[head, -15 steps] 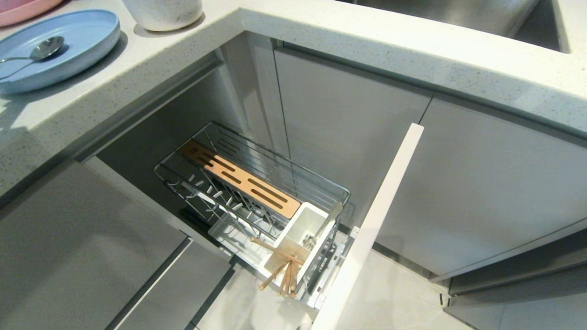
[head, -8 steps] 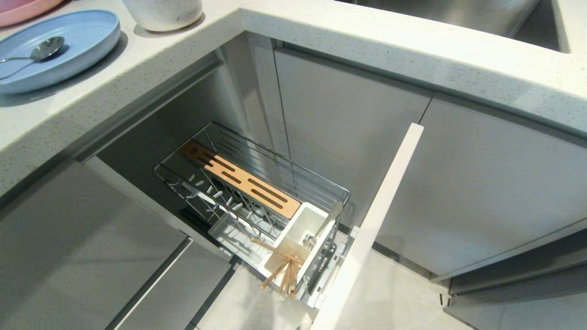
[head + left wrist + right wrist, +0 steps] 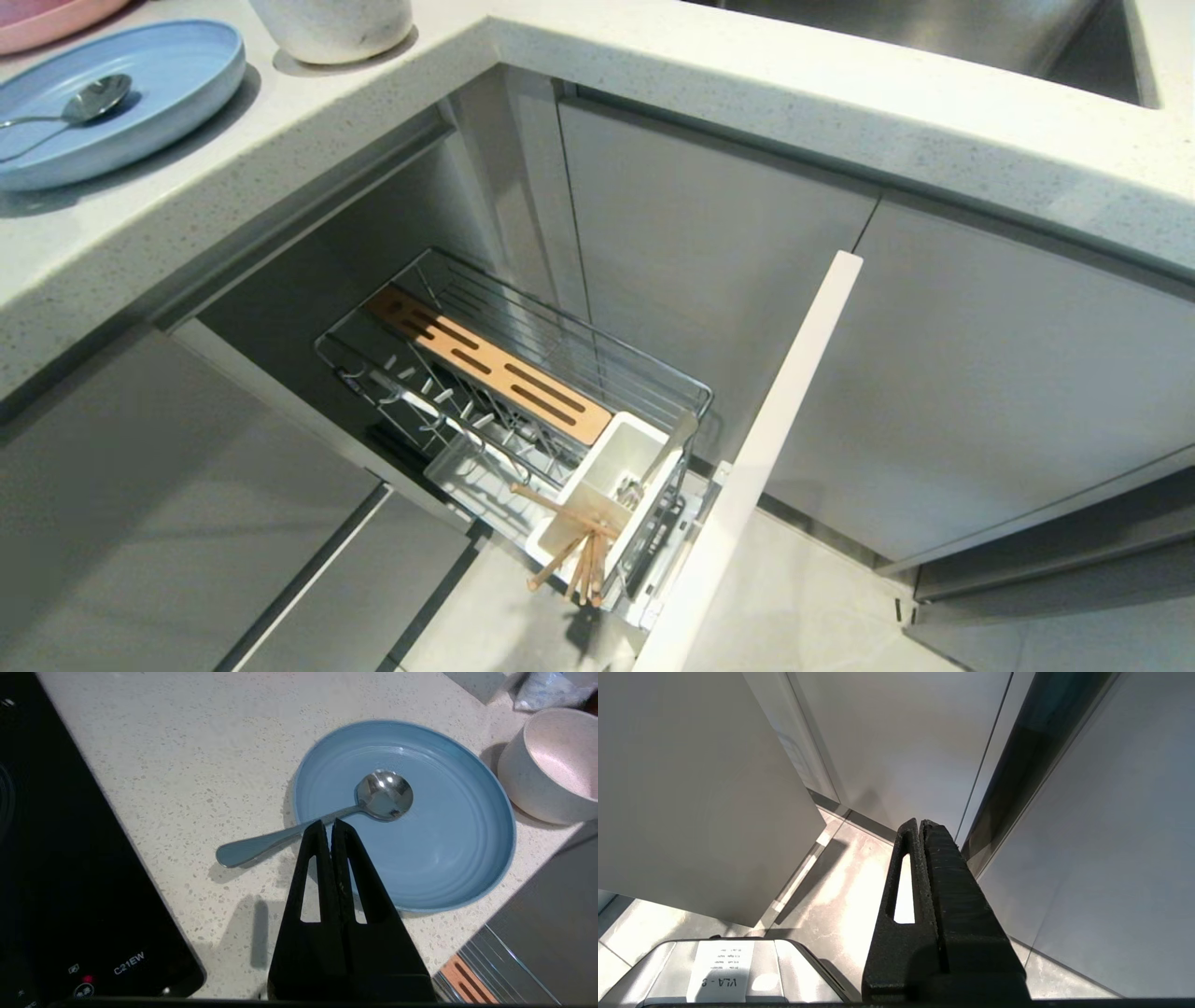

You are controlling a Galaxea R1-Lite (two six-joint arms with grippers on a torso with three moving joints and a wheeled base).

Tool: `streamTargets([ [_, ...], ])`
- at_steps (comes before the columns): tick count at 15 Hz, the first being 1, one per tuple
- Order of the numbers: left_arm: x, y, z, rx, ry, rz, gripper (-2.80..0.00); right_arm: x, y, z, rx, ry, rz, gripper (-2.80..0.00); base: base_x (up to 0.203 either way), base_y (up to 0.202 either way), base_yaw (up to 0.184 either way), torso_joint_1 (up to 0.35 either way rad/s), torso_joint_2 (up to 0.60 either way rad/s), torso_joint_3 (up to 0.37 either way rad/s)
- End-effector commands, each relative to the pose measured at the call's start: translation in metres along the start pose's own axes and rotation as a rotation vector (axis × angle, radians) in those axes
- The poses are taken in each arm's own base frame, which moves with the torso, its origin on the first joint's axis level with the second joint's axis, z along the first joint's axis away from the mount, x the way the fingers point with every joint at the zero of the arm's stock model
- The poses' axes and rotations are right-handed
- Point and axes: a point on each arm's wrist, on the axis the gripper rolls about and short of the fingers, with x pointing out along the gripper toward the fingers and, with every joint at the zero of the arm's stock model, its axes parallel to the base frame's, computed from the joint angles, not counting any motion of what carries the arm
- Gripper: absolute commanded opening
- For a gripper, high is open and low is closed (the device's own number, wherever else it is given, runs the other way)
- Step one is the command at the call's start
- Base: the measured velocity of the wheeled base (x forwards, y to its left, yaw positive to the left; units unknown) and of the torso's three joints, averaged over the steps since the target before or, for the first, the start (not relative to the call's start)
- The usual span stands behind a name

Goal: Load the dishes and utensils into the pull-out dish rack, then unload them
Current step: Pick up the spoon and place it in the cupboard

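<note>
Little new since a second ago: same pull-out dish rack [image 3: 597, 369], pulled out under the countertop [image 3: 747, 84], same wooden chopsticks [image 3: 574, 551] leaning out of its white caddy [image 3: 644, 448], same bare pegs. Only a dark shadow gone from the countertop's left edge, and a new one down on the floor [image 3: 504, 625] by the caddy. So, likely, loading only partly done, with the next pick about to begin.

Up on the countertop, outside the rack: pale-blue plate [image 3: 448, 858], silver spoon [image 3: 384, 794] lying in it with the handle sticking out over the rim, off-white bowl [image 3: 551, 770] just beside the plate.

Left gripper [image 3: 331, 823] hanging above the plate's near rim, pointing down at the spoon's handle, jaws pressed together, holding nothing. Needs to open before grabbing the spoon.

Right gripper [image 3: 920, 823] parked low by the grey cabinet doors, aimed at the floor, jaws also together and empty.
</note>
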Motion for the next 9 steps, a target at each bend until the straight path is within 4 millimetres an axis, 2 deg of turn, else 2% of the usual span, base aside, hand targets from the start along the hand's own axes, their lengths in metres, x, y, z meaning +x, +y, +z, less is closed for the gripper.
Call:
streamTargets([
  [1, 0.018, 0.008, 0.0, -0.008, 0.07, 0.01, -2.8, 0.0, 0.0, 0.0, 0.0, -0.004, 0.0, -2.8, 0.0, 0.0, 0.0, 0.0, 0.0, 0.0],
  [3, 0.024, 0.01, -0.002, 0.021, 0.131, -0.012, -2.8, 0.0, 0.0, -0.001, 0.0, -0.003, 0.0, -2.8, 0.0, 0.0, 0.0, 0.0, 0.0, 0.0],
  [5, 0.027, 0.01, -0.003, 0.118, 0.186, -0.081, -2.8, 0.0, 0.0, -0.001, 0.0, -0.003, 0.001, -2.8, 0.0, 0.0, 0.0, 0.0, 0.0, 0.0],
  [9, 0.042, 0.015, -0.006, 0.294, 0.232, -0.112, -2.8, 0.0, 0.0, -0.001, 0.0, -0.003, 0.0, -2.8, 0.0, 0.0, 0.0, 0.0, 0.0, 0.0],
])
